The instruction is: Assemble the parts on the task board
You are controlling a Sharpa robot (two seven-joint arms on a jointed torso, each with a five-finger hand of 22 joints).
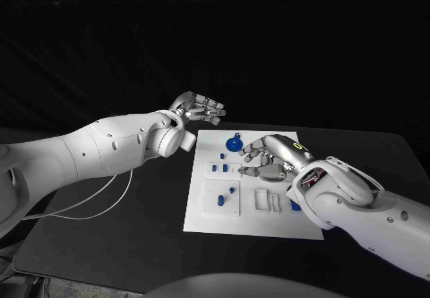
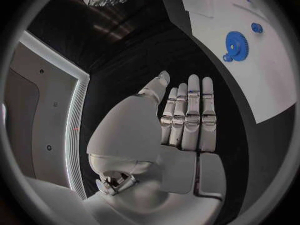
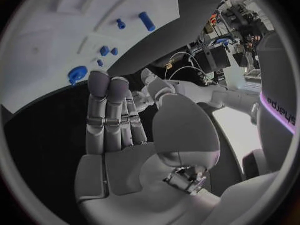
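My left hand (image 1: 199,108) hangs over the black table (image 1: 107,242) just off the far left corner of the task board (image 1: 202,220), its fingers (image 2: 190,112) straight and side by side in the left wrist view, the palm bare and nothing in it; my right hand (image 1: 269,158) is poised above the middle of the board, fingers (image 3: 109,115) likewise extended together in the right wrist view, holding nothing, though from the head view I cannot tell whether the fingertips touch the plate beneath them; the board lies flat between my two arms, a white plate with shallow rectangular recesses; a blue gear (image 1: 233,146) with a smaller round lobe at its far edge lies near the board's far side, just beside my right hand and toward the left one, and it shows again in the left wrist view (image 2: 237,46) beyond the fingertips; two small blue pegs (image 1: 220,167) stand nearer me than the gear; a blue oblong part (image 1: 222,200) stands on a flat square plate below my right hand's level, nearer my body.
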